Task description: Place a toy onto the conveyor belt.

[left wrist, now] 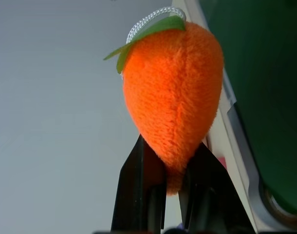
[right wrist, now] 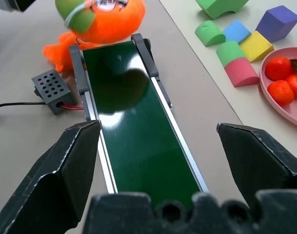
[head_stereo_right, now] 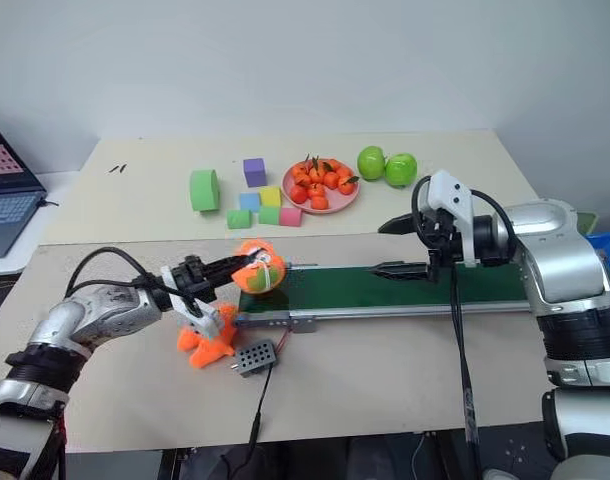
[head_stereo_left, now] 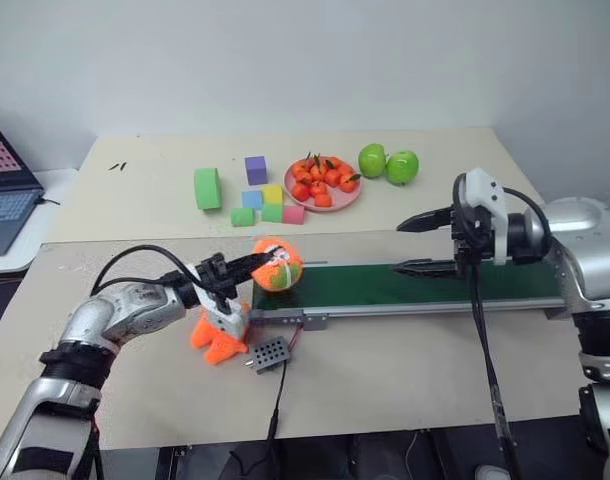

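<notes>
Two hands are over the worktop (head_stereo_left: 385, 370), and one of them carries the toy (head_stereo_left: 276, 265). The left hand (head_stereo_left: 247, 266) is clenched on the narrow lower tip of the orange plush, so the round body stands out beyond its fingertips (left wrist: 139, 190). The toy hangs at the near end of the conveyor belt (head_stereo_left: 425, 282), just above the grey frame; I cannot tell if it already touches the green surface.

I think the main risk is the grip itself. Only the thin point of the plush is pinched, and the heavy part is far from the fingers, so the toy can swing or slip out too early. If it is released now, it may fall on the edge of the frame and roll off to the worktop, next to the orange star-shaped plush (head_stereo_left: 217, 335) and the small grey box (head_stereo_left: 269, 353) that lie just under the hand. The wire of the box is also close to this arm and could be caught.

The left arm is stretched low and nearly level, pointing toward the belt. The right hand (head_stereo_left: 422, 245) hovers above the middle of the belt with its fingers wide apart, grasping nothing, aimed along the belt toward the toy.
</notes>
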You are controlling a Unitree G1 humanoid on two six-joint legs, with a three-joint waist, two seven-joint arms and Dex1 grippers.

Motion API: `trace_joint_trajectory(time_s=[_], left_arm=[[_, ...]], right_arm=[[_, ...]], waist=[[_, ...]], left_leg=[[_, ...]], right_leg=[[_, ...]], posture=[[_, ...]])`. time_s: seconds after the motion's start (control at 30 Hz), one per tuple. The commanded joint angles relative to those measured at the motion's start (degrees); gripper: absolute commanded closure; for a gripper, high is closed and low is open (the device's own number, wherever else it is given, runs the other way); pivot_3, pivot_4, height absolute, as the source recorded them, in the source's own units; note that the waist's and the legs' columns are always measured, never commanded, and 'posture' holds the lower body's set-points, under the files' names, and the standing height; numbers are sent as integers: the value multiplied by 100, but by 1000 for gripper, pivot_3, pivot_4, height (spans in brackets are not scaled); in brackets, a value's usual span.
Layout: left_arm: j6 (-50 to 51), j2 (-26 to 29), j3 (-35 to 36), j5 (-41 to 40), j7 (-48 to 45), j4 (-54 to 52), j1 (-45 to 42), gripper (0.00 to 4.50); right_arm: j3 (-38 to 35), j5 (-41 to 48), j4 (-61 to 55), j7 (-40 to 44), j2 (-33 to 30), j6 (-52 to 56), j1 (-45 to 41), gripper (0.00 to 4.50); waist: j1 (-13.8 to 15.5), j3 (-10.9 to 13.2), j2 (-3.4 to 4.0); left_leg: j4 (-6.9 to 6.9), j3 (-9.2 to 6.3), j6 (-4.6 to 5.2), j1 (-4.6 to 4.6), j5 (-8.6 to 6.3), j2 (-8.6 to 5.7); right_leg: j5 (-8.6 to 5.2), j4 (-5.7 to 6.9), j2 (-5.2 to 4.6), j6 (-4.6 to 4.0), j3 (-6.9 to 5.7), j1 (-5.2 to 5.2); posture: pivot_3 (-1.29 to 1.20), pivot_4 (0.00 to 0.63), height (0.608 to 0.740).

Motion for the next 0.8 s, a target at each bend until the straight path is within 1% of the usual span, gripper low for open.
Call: trace_joint_trajectory(time_s=[0.03,0.13,0.23,0.33,0.43,0.47,0.5,0.57,0.6,0.63,0.67,0.7,0.73,0.77,0.8], left_arm=[[-234,13,-344,305,238,322,-369,4133],[-350,85,-763,814,419,612,-657,4133],[-299,137,-1208,1433,892,1122,-1123,4133],[-401,137,-1509,1600,1200,1747,-1664,4133],[-488,135,-1725,1646,1440,2033,-1908,4133],[-497,134,-1792,1667,1507,2095,-1964,3569],[-533,122,-1835,1623,1497,2184,-2011,3371],[-590,117,-1906,1547,1511,2296,-2076,2501],[-638,114,-1919,1476,1491,2350,-2104,2210],[-691,126,-1926,1421,1491,2363,-2125,1766],[-750,138,-1924,1358,1484,2368,-2136,1501],[-811,150,-1923,1297,1455,2371,-2143,1025],[-853,170,-1921,1257,1434,2342,-2143,695],[-919,197,-1909,1187,1391,2300,-2141,272],[-961,221,-1895,1124,1353,2263,-2140,39]], right_arm=[[-291,130,-306,-59,-160,64,93,0],[-311,129,-358,-59,-220,67,176,0],[-322,125,-372,-35,-262,54,204,0],[-336,145,-407,-24,-288,72,216,0],[-365,149,-407,-21,-310,73,234,0],[-369,146,-403,-22,-313,70,238,0],[-377,150,-413,-23,-318,72,253,0],[-381,153,-421,-30,-319,72,266,0],[-376,152,-418,-34,-315,71,265,0],[-365,144,-403,-41,-304,66,251,0],[-360,141,-395,-46,-297,63,243,0],[-354,138,-385,-47,-291,62,233,0],[-345,131,-369,-47,-285,55,219,0],[-330,120,-340,-47,-272,43,192,0],[-315,111,-315,-43,-260,31,169,0]], waist=[[0,0,0],[-19,0,0],[-28,0,-1],[-24,1,-2],[-55,1,-2],[-63,1,-2],[-68,1,-2],[-65,1,-3],[-59,1,-3],[-56,2,-3],[-54,1,-3],[-53,1,-3],[-55,1,-3],[-59,1,-3],[-65,1,-3]], left_leg=[[0,1,0,0,0,0],[0,15,1,1,0,0],[1,39,1,1,0,0],[3,45,2,0,0,0],[3,48,4,1,-1,0],[2,47,6,1,-2,0],[2,47,7,1,-3,0],[3,47,9,0,-4,0],[4,46,9,0,-4,0],[7,46,9,0,-4,1],[10,46,9,-1,-4,1],[11,47,9,1,-4,1],[11,47,9,1,-4,2],[11,45,9,1,-4,3],[10,44,9,1,-4,3]], right_leg=[[0,0,0,0,0,0],[0,1,0,0,1,0],[0,2,1,1,-1,1],[0,2,1,1,-3,3],[0,2,2,2,-3,4],[0,2,1,3,-3,3],[0,1,2,3,-3,3],[0,1,1,3,-4,2],[0,2,1,3,-3,2],[0,2,1,3,-4,2],[0,3,1,4,-4,3],[0,4,1,4,-3,5],[0,4,1,4,-3,5],[0,4,1,4,-3,5],[0,4,1,4,-3,4]], posture=[[0,150,740],[0,150,740],[0,150,740],[0,150,740],[0,150,740],[0,150,740],[0,150,740],[0,150,740],[0,150,740],[0,150,740],[0,150,740],[0,150,740],[0,150,740],[0,150,740],[0,150,740]])
